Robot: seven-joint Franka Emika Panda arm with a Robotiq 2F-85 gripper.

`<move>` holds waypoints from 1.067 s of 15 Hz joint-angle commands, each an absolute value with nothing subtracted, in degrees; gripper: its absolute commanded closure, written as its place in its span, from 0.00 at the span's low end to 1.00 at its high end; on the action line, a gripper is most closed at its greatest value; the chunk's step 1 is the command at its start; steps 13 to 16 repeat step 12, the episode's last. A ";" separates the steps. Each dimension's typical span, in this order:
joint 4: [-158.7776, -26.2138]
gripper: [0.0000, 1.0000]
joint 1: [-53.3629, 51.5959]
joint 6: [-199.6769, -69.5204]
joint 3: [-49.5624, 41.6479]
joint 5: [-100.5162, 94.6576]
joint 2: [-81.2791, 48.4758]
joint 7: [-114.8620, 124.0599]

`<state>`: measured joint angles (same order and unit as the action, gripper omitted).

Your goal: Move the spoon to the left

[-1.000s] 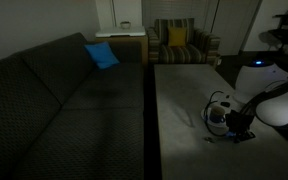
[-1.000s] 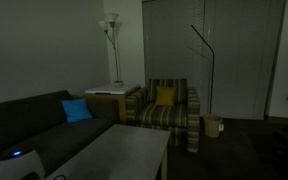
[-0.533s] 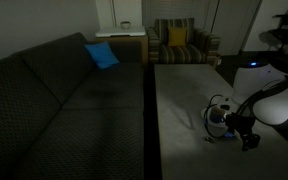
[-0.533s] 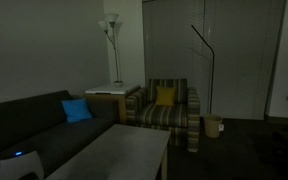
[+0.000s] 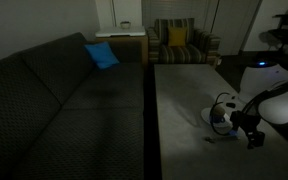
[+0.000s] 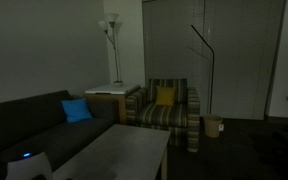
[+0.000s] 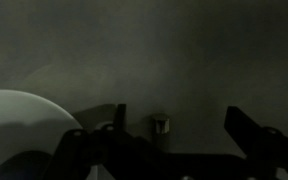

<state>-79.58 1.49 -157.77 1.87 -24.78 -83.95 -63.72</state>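
End effector (image 7: 174,122): my fingers spread wide apart, bottom of wrist view
Spoon (image 5: 214,139): faint pale streak on tabletop (image 5: 179,95), lower right in an exterior view, near saucer (image 5: 220,108) (too dim for more)

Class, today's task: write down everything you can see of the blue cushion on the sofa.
The blue cushion is a bright, plain blue square that looks like soft fabric. No pattern or trim can be made out in the dim light. It sits at the far end of the dark sofa, resting on the seat and propped at a tilt against the backrest, close to the wooden side table. Nothing lies on it, and only the sofa appears to touch it.
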 commanded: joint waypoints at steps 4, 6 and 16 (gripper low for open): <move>-84.33 0.00 2.77 -165.50 1.39 -24.92 -81.38 -61.10; -86.72 0.00 2.95 -167.94 1.38 -24.68 -79.87 -59.53; -94.32 0.00 3.48 -175.40 0.68 -24.95 -75.41 -54.25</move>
